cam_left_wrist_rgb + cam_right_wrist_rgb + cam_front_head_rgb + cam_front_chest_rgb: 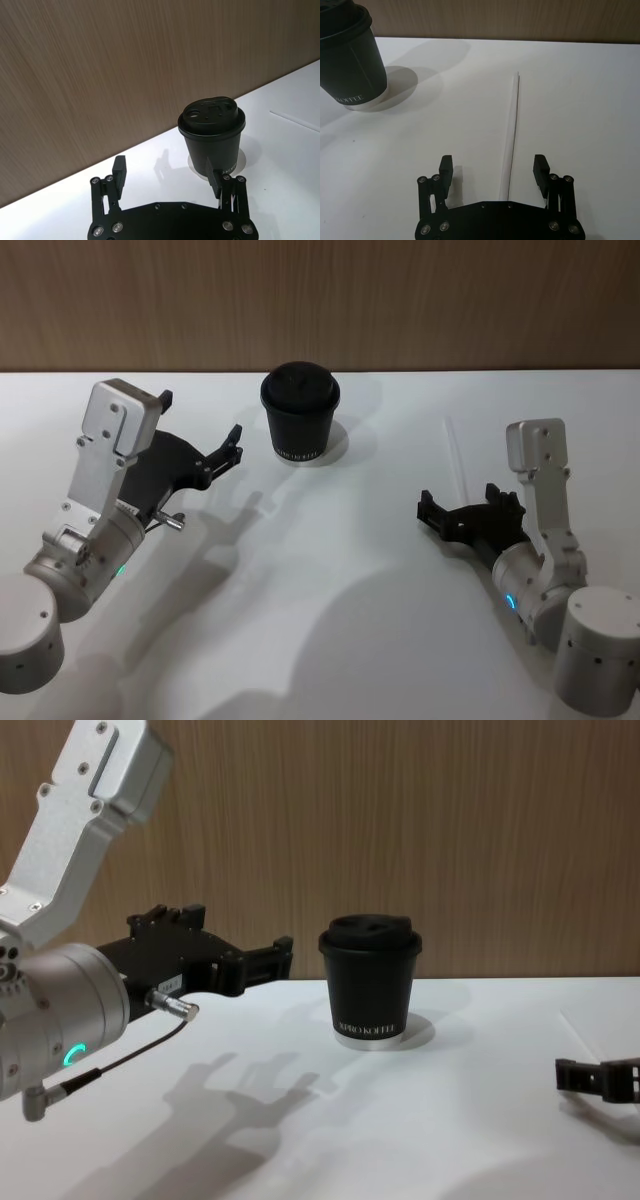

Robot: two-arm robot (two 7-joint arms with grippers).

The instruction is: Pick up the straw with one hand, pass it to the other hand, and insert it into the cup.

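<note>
- White table [330, 640] takes up most of my head view, with a wood-grain wall [320, 300] along its far edge.
- Left gripper [200, 417] hangs above the table on the left. Its fingers are spread wide with nothing between them, and they point toward the cup.
- Right gripper [458, 498] sits low over the table on the right, jaws released and empty. From its wrist view I see the straw's near end running in between the two fingers, touching neither.
- Black cup [300, 415] stands upright at back centre, close to the wall. It has a domed lid on and white lettering near its base.
- Straw [456, 460] lies flat on the table, right of the cup and well apart from it. Its length points away from me toward the wall.
</note>
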